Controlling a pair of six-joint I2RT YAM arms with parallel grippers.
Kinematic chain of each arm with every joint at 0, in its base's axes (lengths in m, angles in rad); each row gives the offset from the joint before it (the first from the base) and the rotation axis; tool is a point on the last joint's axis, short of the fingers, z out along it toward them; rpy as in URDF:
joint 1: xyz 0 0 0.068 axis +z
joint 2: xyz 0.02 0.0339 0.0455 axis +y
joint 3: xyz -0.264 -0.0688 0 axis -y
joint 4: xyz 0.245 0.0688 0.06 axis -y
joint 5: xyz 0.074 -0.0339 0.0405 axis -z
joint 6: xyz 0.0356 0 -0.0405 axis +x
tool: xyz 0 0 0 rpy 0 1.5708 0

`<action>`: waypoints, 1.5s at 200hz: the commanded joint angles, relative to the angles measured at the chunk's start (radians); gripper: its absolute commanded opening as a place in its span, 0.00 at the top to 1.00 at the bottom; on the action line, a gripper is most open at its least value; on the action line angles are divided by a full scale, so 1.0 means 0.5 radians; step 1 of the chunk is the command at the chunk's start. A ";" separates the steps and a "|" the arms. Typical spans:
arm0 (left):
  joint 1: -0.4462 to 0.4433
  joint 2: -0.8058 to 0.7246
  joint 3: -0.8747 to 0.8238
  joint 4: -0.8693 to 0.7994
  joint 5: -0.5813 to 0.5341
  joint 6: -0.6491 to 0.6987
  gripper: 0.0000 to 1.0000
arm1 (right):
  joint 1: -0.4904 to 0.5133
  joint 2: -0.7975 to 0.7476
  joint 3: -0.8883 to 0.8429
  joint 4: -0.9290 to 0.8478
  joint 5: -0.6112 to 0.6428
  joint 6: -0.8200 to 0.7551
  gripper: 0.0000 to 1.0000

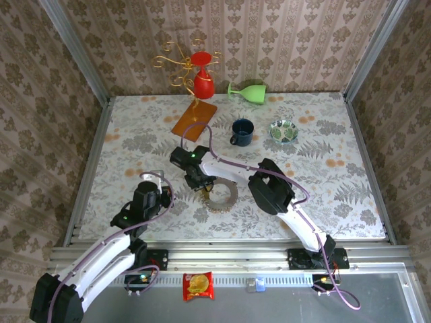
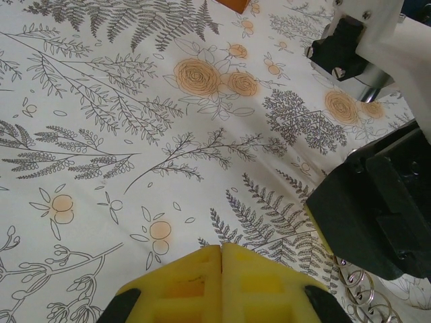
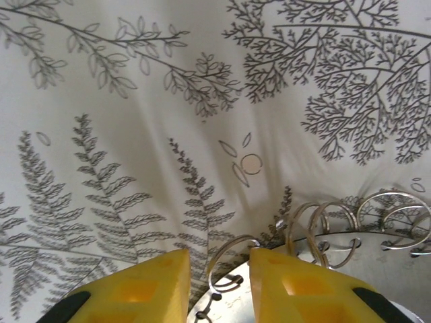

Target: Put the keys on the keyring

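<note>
Your left gripper (image 2: 221, 261) hovers over the patterned table (image 1: 128, 145), left of centre. Its yellow fingers are pressed flat together and nothing is pinched between them. From its wrist camera you see the black body of the right arm (image 2: 380, 208) close on the right, with a few wire loops showing at the bottom corner beneath it.

Further right, your right arm folds back across the middle of the table, so its gripper (image 3: 219, 272) comes down at the left edge of the keyring (image 1: 231, 196). The keyring lies flat near the table's centre, towards the near edge. In the right wrist view you can see its grey face, with wire loops (image 3: 323, 215) standing up along the rim. The right fingers stand a narrow gap apart with one of those loops rising between them. The loop's right end is at the right finger; you cannot tell whether it is being squeezed.

Beyond the keyring, farther back, a dark mug (image 1: 241, 132) stands upright. A small bowl (image 1: 283, 130) sits to its right, apart from it.
</note>
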 commanded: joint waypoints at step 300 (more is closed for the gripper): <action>0.017 0.098 0.023 0.013 0.112 0.057 1.00 | 0.058 -0.345 -0.209 0.240 0.237 -0.337 1.00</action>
